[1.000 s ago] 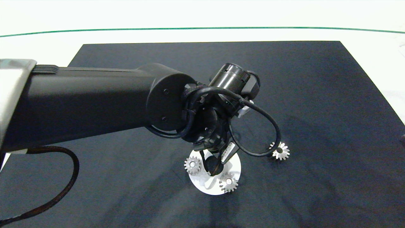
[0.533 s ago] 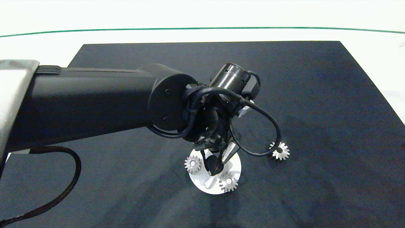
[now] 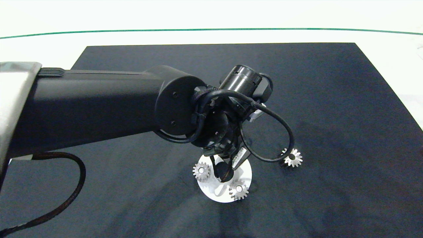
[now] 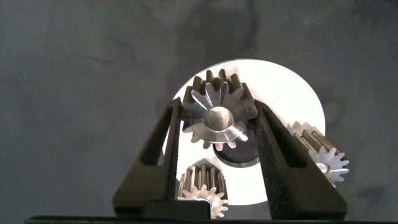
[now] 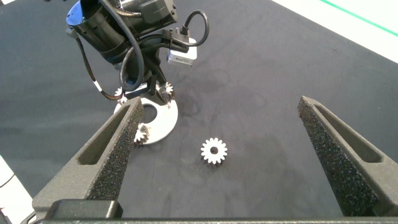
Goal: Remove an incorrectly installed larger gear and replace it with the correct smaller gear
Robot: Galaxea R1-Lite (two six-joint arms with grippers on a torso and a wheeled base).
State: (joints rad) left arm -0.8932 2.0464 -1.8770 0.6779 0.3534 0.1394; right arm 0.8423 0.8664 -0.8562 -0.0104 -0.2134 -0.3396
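Readable text: none | small white label on left wrist [image 3: 240, 155]: print too small to make out

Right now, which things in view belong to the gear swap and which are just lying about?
Job: smaller gear, clamped in left gripper over the white disc; larger gear, loose on the mat.
Lying about: two other gears on the disc; right gripper, open, idle off to the side.

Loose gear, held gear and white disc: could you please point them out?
Loose gear [image 3: 292, 158]: head view, centre bore.
Held gear [image 4: 217, 117]: left wrist view, hub.
White disc [image 4: 283, 87]: left wrist view, bare face.
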